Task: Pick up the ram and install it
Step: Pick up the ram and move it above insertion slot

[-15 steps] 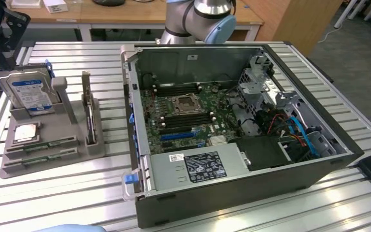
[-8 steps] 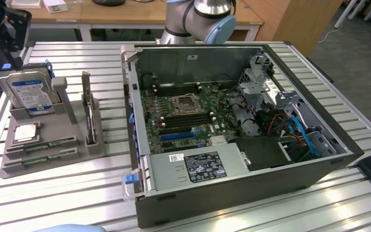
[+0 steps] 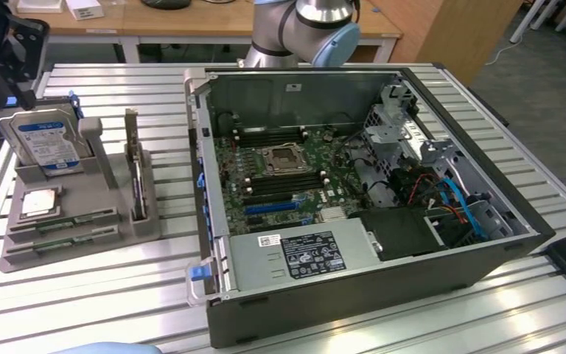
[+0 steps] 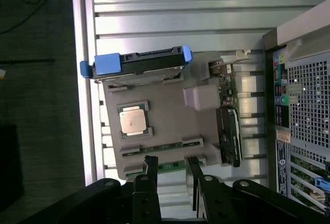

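Two green ram sticks lie in the front slots of a grey holder tray (image 3: 86,254): one ram (image 3: 67,224) (image 4: 166,146) and a second ram (image 3: 59,244) (image 4: 170,168) at the tray's edge. In the wrist view my gripper (image 4: 171,164) hangs above that edge, open. Its two black fingers (image 4: 150,165) stand apart, with the outer ram stick seen between them and nothing held. The open computer case (image 3: 214,96) lies at the exterior view's right of the tray, and its motherboard (image 3: 273,177) shows long memory slots beside the CPU socket.
The tray also carries a blue-labelled hard drive (image 3: 45,140) (image 4: 139,64), a square silver CPU (image 3: 39,200) (image 4: 133,120) and an upright card (image 3: 135,169). The arm's base (image 3: 303,26) stands behind the case. Slatted metal tabletop (image 3: 86,310) surrounds everything.
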